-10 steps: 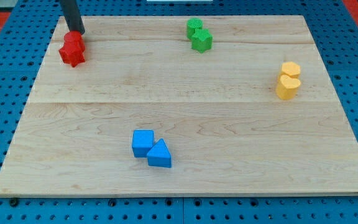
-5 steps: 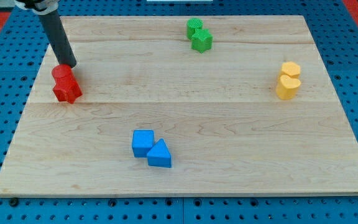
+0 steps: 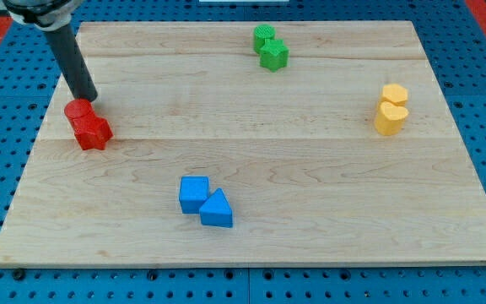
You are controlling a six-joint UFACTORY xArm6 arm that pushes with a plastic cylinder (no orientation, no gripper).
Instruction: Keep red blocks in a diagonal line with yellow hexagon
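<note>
At far left of board (image 3: 327, 169), my tip (image 3: 89, 99) touched far edge of red cylinder (image 3: 78, 111), itself touching red star block (image 3: 91, 133). Plain rod, no jaws to spread or press. Over last second red pair slid nearer and leftward, apparently setting up diagonal toward yellow hexagon (image 3: 394, 94) at right. Yellow heart-like block (image 3: 389, 119) touched hexagon. Blue pair (image 3: 205, 201) near, green pair (image 3: 269, 47) far; path between seemed unobstructed.

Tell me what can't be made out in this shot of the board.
Camera view, the only one:
- My tip meets the red blocks at their top side; real contact can't be confirmed.
- The two red blocks overlap, so part of the cylinder is hidden.
- The arm above the rod is cut off by the view's top edge.
</note>
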